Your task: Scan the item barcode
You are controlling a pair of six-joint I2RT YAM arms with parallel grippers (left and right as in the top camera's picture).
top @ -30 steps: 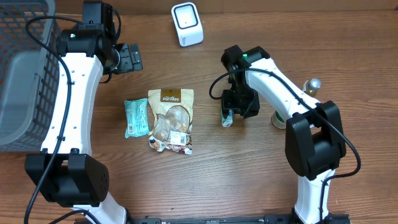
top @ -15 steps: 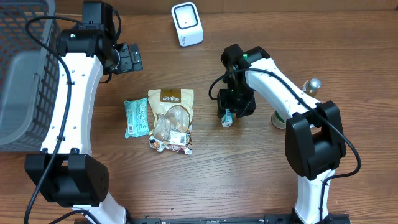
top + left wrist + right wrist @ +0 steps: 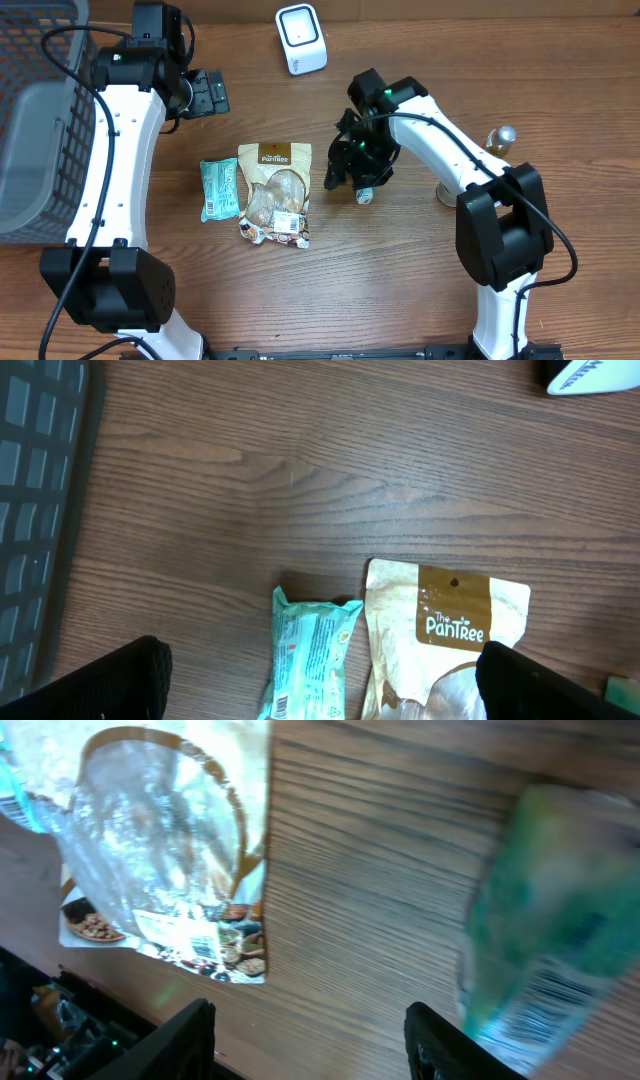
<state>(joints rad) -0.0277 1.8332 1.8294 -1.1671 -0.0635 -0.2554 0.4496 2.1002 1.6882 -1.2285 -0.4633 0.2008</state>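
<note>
Right gripper (image 3: 312, 1025) has its jaws parted roughly halfway with nothing between them, just bare wood table (image 3: 380, 840). The small green item (image 3: 545, 910), the one with the barcode stripes, sits just outside the jaw on the right of the wrist view. It's pretty blurry, and I can't tell if that finger (image 3: 445, 1045) is touching it or not. Out past the other jaw the snack bag (image 3: 160, 830) lies flat on the table. From overhead, the green item sits right at the edge of the tilted gripper.

Left gripper (image 3: 210, 93) is wide open, holding nothing. Ahead of its jaws a teal packet (image 3: 305, 650) and that same snack bag lie side by side. The white scanner (image 3: 301, 38) stands far ahead of those jaws, well apart from the packets.
</note>
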